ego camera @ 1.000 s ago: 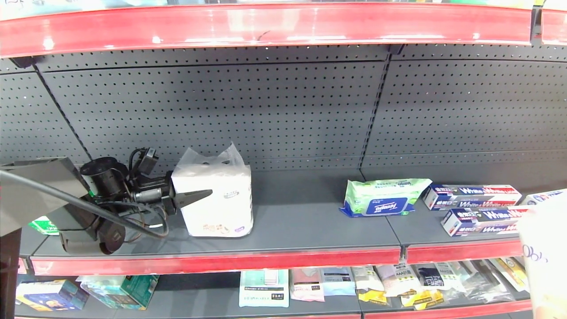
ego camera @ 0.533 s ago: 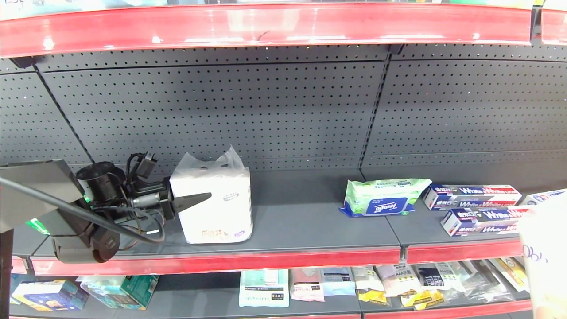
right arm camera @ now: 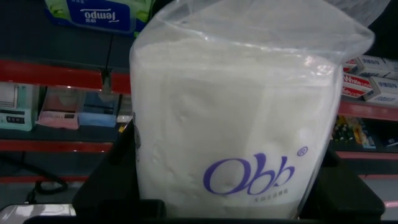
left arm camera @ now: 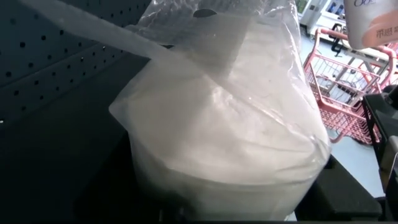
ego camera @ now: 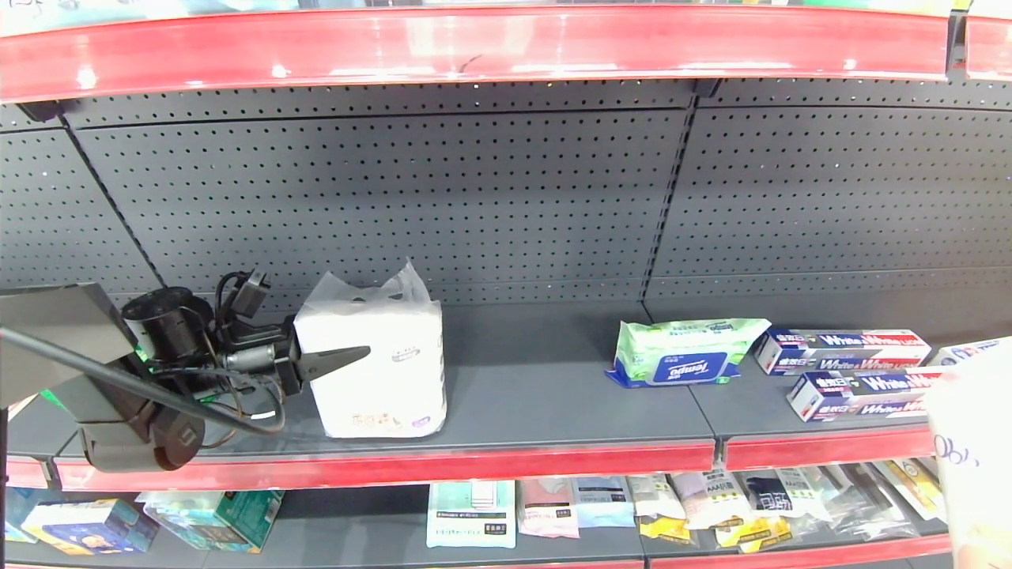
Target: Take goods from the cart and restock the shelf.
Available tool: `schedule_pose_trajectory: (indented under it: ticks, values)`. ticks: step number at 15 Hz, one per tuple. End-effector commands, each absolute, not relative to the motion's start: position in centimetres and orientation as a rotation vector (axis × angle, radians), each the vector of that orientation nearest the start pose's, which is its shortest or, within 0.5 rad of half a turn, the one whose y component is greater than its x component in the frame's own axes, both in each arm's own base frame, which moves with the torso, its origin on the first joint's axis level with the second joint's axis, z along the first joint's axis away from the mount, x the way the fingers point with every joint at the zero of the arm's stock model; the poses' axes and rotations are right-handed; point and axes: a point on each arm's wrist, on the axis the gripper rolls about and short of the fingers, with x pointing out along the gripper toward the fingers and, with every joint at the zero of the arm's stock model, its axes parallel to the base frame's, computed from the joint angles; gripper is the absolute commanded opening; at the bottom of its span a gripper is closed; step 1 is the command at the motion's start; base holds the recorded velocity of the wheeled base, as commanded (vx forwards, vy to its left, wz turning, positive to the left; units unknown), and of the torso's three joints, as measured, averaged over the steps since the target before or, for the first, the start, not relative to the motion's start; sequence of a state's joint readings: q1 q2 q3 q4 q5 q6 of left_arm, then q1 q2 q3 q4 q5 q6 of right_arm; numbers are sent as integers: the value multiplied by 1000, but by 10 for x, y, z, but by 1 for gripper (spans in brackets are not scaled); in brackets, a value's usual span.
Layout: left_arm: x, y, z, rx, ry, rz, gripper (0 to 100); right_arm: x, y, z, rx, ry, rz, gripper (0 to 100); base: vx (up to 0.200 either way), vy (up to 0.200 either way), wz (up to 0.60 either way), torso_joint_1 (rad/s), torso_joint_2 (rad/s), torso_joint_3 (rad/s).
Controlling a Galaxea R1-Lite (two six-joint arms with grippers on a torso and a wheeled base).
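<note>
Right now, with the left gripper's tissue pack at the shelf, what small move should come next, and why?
Probably open the fingers of the left gripper: the tissue pack looks upright with its base on the shelf, behind the front lip. I cannot confirm full contact, so release slowly.

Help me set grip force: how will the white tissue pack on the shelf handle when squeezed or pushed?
The tissue pack probably gives softly; its loose plastic wrap bags at the top, so the film may slip under the left gripper. Being paper, it looks light for its bulk. Standing upright near the shelf edge, it might tip if pushed high.
</note>
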State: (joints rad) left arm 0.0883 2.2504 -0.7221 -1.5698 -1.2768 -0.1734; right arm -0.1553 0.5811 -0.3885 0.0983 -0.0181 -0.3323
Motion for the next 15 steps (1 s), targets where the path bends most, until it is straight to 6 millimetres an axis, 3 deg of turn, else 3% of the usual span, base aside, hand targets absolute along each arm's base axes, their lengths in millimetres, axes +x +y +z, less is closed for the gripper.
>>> schedule_pose_trajectory:
  ticks: [1,8,15]
  values:
    - [358,10,66,-136,76,-1179,0,33,-6,176,-310,317,-122,0,0,0,0,0,0,0]
    - [344,11,62,-180,122,-1158,0,33,-6,176,-310,317,-122,0,0,0,0,0,0,0]
    - [345,11,54,-73,61,-1165,0,33,-6,174,-309,324,-121,0,0,0,0,0,0,0]
